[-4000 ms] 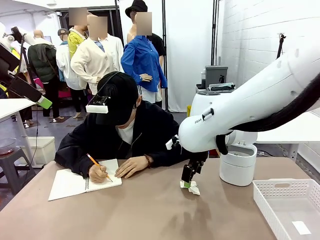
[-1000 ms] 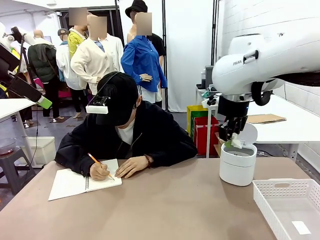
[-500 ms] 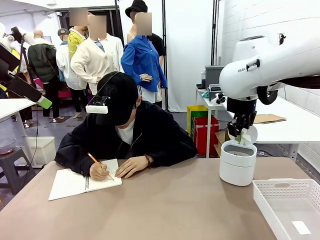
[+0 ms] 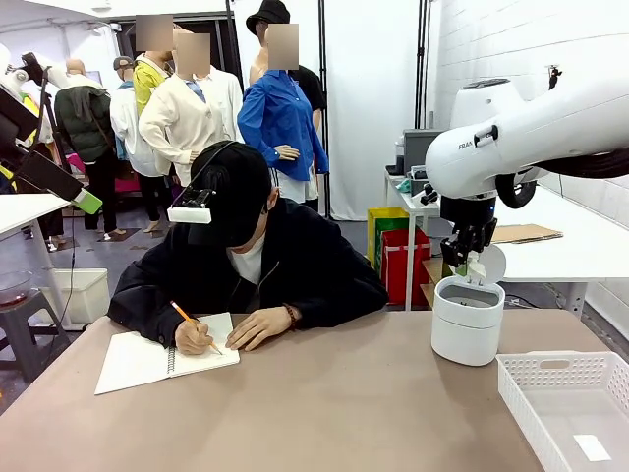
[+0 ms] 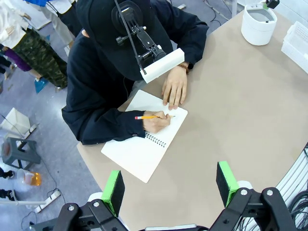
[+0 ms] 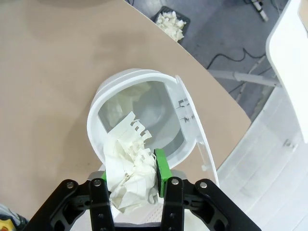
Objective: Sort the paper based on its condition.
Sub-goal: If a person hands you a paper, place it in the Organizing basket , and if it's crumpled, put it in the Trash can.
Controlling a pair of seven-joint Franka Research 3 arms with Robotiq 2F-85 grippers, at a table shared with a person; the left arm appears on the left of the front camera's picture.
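Observation:
My right gripper [image 4: 470, 264] [image 6: 131, 172] hangs just above the open white bin [image 4: 468, 321] [image 6: 144, 115] at the table's far right, shut on a crumpled ball of white paper [image 6: 129, 163] [image 4: 477, 266]. The paper ball's torn, perforated edge sticks out over the bin's mouth, whose lid stands tipped open. High above the table's left side, my left gripper [image 5: 168, 187] is open with nothing between its green pads. Below it a person writes with an orange pencil [image 5: 153, 117] in a spiral-bound notebook [image 5: 144, 139] [image 4: 162, 356].
A white plastic basket [image 4: 570, 408] stands at the front right corner with a small white slip on its floor. The person leans on the table's far left side, both hands at the notebook. On the floor past the table edge lies a dark box of paper scraps [image 6: 169, 20].
My right arm carried the crumpled paper from the table's middle up and right to above the bin. In the last second it shifted slightly over the bin's opening, still gripping.

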